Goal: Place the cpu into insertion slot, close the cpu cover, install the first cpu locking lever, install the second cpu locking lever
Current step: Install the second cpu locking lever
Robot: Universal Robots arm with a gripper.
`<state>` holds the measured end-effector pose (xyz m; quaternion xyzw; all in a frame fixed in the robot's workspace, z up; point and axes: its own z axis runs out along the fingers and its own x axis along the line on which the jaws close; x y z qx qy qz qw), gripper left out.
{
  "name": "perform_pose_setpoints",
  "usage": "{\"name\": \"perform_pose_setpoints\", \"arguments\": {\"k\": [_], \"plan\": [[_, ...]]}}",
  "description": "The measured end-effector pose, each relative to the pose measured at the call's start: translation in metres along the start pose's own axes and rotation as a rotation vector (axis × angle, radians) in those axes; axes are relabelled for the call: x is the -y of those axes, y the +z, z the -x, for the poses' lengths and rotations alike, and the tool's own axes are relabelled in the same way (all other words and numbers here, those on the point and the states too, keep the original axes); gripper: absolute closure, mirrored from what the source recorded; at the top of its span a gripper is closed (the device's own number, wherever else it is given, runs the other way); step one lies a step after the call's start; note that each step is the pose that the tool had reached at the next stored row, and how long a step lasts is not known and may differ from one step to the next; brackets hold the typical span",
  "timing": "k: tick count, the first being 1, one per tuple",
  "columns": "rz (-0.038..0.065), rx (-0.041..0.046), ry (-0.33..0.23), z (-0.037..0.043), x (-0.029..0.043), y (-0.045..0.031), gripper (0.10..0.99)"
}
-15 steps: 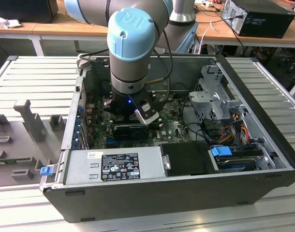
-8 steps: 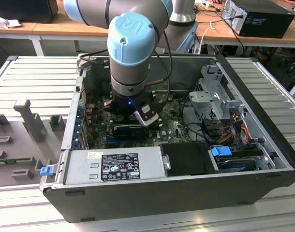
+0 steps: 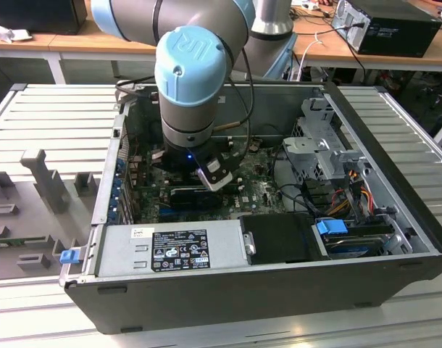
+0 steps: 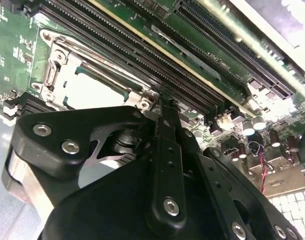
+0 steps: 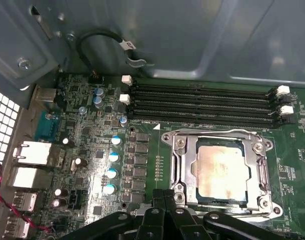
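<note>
My black fingers (image 5: 165, 197) are clenched together with nothing between them, their tips meeting just beside the near edge of the square socket with the dark grey metal rim (image 5: 220, 167), low in the centre of the first wrist view. The small square chip with the silver-grey metal top (image 5: 220, 170) lies flat inside that socket, and the thin dark-silver metal frame plate with the large square window (image 5: 257, 167) lies down around it, so the chip's face shows through the window. In the second wrist view my fingers (image 4: 165, 107) come together in the middle of the frame, right at the corner of the frame plate (image 4: 135, 85), with the pale chip top (image 4: 95, 90) to the left of them. The long black memory slots (image 5: 200, 102) run just beyond the socket. In the exterior view my grey and blue arm (image 3: 196, 80) reaches down into the open dark grey computer case (image 3: 243, 293), which lies on the ribbed grey counter (image 3: 47, 116)
</note>
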<state>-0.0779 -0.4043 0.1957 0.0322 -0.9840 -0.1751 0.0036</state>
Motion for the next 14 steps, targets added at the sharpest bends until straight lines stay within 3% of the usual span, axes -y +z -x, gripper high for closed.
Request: {"name": "perform_pose_setpoints", "arguments": {"k": [9,14], "plan": [[0.0,-0.0003,0.0,0.0001,-0.0096,-0.0259,0.98],[0.001,-0.0001,0.0,0.0001,-0.0105,-0.0283,0.98]]}}
